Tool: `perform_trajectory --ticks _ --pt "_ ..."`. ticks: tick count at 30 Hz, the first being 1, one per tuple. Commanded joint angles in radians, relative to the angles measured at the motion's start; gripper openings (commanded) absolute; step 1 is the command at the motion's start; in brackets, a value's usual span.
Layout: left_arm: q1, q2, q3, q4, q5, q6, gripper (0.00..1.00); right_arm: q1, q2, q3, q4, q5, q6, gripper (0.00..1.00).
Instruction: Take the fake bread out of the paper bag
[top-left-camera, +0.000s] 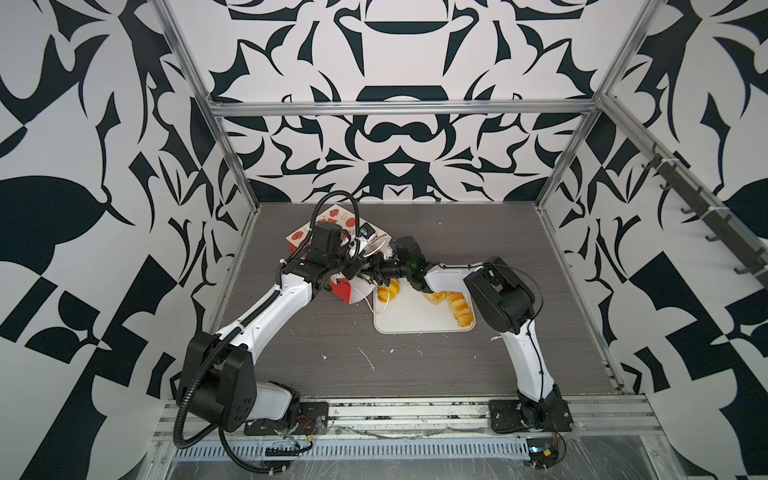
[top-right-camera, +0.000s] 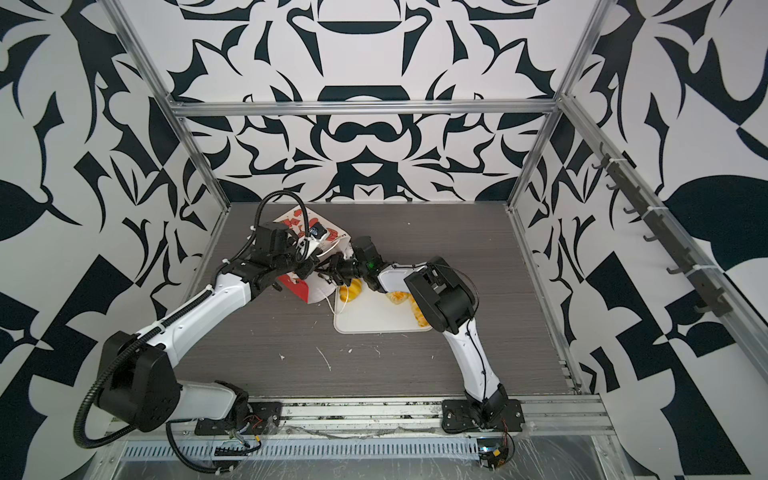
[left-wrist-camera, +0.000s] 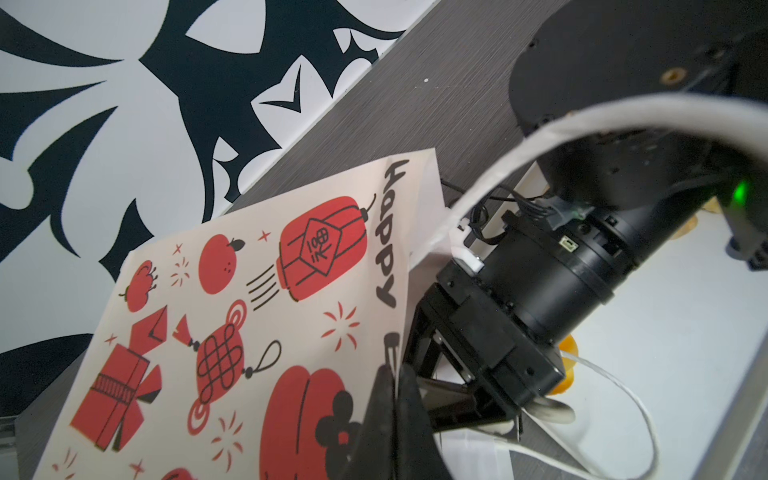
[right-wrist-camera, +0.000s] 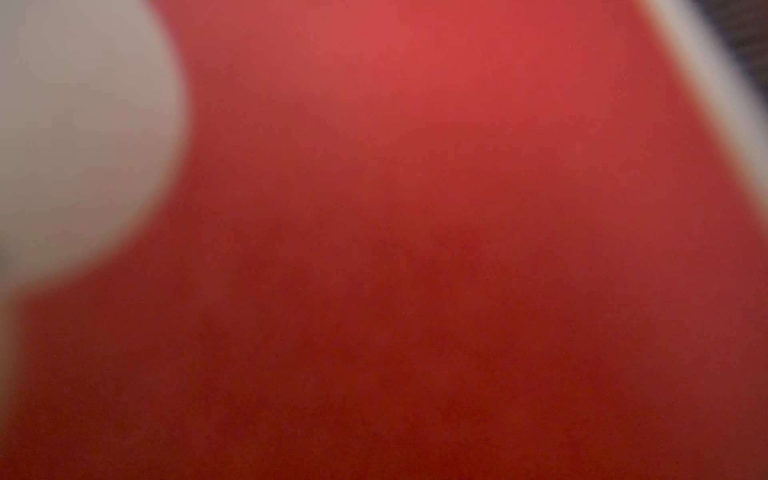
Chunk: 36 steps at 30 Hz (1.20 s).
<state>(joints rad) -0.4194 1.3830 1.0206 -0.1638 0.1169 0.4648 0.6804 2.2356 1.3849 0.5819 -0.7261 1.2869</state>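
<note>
The paper bag (top-left-camera: 332, 216) lies tipped on its side towards the back of the desk (top-left-camera: 332, 361), left of centre, with its printed white-and-red face up and its mouth turned towards the white tray (top-left-camera: 415, 322). Both arms meet right at that mouth.

The left claw (left-wrist-camera: 394, 386) is pinched tight on the bag's rim. In the left wrist view its two dark fingers (left-wrist-camera: 415, 428) are clamped together with the paper edge between them, beside the black lettering.

The right claw (top-left-camera: 373, 266) comes in from the tray side and pokes at the opening. Its body is plain to see in the left wrist view, but the tips vanish behind the left fingers and the paper. It is partly open, but I can't tell whether it is holding anything. The right wrist view is no help, just a close blur of the bag's red paper with a pale patch.

As for the fake bread (top-left-camera: 459, 309), golden pieces sit on the tray in both top views. A croissant (top-left-camera: 390, 288) lies at the tray's corner nearest the bag. A long ridged loaf curves along the side by the right arm's elbow, and another golden piece (top-left-camera: 436, 297) touches its upper end. Whether more is inside the bag is hidden.

One white string handle (top-left-camera: 376, 306) trails out of the bag across the tray's near corner.
</note>
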Motion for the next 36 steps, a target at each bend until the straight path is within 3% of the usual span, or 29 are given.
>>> perform_trajectory --ticks 1,15,28,36 --pt "-0.018 -0.021 0.01 0.026 0.066 0.007 0.0 0.011 -0.014 0.014 0.122 0.029 0.022 0.35" --pt "-0.019 -0.033 -0.002 0.034 0.062 0.005 0.0 0.018 -0.001 0.051 0.09 0.028 0.008 0.27" --pt "-0.019 -0.038 -0.016 0.035 0.024 0.015 0.0 0.016 -0.035 0.011 0.103 0.029 0.0 0.06" --pt "-0.012 -0.027 -0.023 0.068 -0.014 0.015 0.0 0.01 -0.112 -0.051 0.048 0.023 -0.064 0.0"
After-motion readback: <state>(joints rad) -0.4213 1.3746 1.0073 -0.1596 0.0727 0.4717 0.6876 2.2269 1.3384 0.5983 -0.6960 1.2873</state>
